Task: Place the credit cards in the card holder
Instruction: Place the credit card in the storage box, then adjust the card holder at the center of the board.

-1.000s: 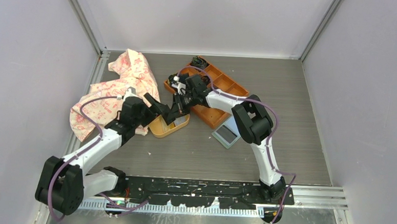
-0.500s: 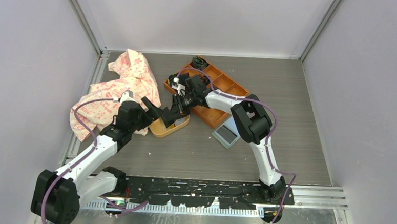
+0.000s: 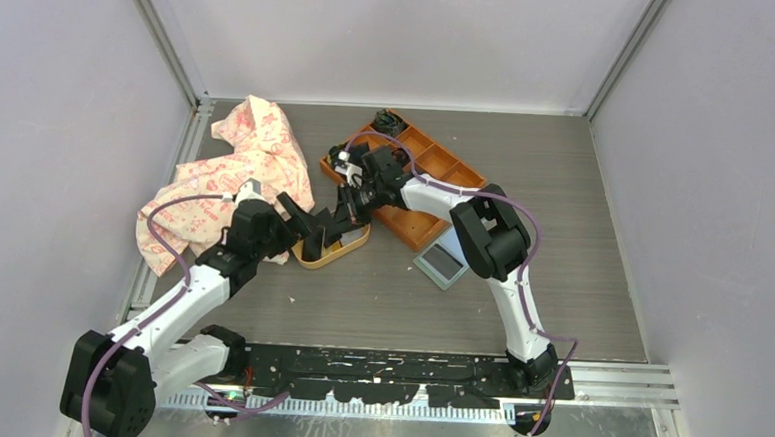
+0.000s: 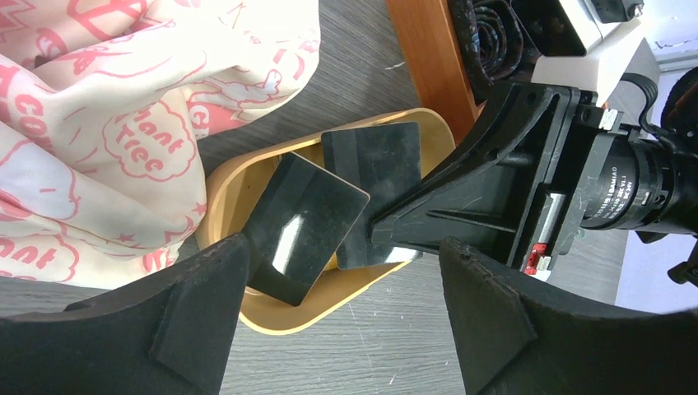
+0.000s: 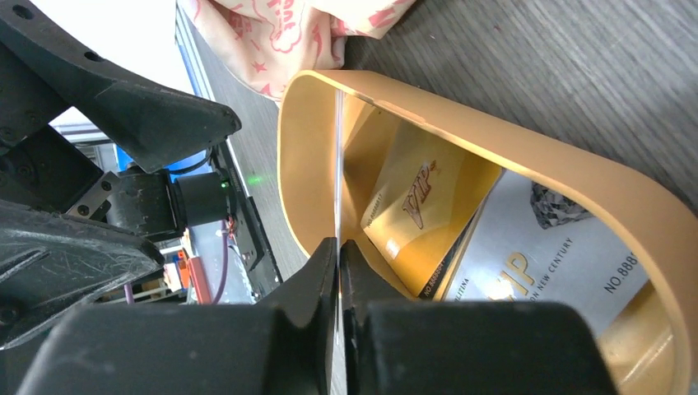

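Two tools at dish (image 4: 221, 191): right tool (image 5: 338, 243) clamped on card (image 5: 338, 164) edge, left tool (image 4: 343, 247) apart; risks slipping from shallow pinch.

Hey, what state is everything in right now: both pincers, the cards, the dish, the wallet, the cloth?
left pincer: open wide, empty
right pincer: shut on held card
yellow dish: upright on table, cards inside
held card: dark, on edge in the dish
second card: dark, leaning in the dish
card holder: flat on table, no pincer on it
cloth: crumpled
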`<state>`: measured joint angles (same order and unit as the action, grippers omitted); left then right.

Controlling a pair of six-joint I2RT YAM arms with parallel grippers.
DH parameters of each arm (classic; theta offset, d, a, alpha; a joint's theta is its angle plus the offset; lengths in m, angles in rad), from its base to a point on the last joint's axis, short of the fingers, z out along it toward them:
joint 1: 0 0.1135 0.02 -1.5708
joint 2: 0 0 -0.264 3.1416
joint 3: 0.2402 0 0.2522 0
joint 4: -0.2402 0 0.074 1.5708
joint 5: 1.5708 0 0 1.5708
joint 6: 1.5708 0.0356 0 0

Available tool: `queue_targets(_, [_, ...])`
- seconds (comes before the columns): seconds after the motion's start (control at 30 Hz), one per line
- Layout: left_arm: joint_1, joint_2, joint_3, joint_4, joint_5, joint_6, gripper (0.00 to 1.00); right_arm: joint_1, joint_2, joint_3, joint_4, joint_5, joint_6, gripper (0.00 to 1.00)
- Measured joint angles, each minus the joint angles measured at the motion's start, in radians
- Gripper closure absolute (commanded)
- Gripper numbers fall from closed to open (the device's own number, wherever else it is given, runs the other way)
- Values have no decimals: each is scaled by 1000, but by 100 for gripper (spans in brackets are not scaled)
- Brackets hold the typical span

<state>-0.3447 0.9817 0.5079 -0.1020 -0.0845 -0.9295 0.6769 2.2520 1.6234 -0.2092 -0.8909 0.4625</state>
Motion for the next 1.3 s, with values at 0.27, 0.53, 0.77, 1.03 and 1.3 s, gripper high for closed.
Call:
queue_targets(0.27, [0,-4,-11,13,37,29,16,0,0,0,-55,54,-64,98])
queue_targets(0.53, [0,-89,-98,150,174,84,18,-5,-54,4,-193,171,-231,99])
queue_targets(0.77, [0,-156,-174,284,279,93,21,-20,-203,-23,-216,124,-337,99])
queue_targets(1.03, [0,-210,-301,555,427,72,25,-66,-375,-177,-204,-94,-410,99])
queue_targets(1.3, [0,-174,-367,898,596,18,26,-112,-639,-414,-126,-263,-427,99])
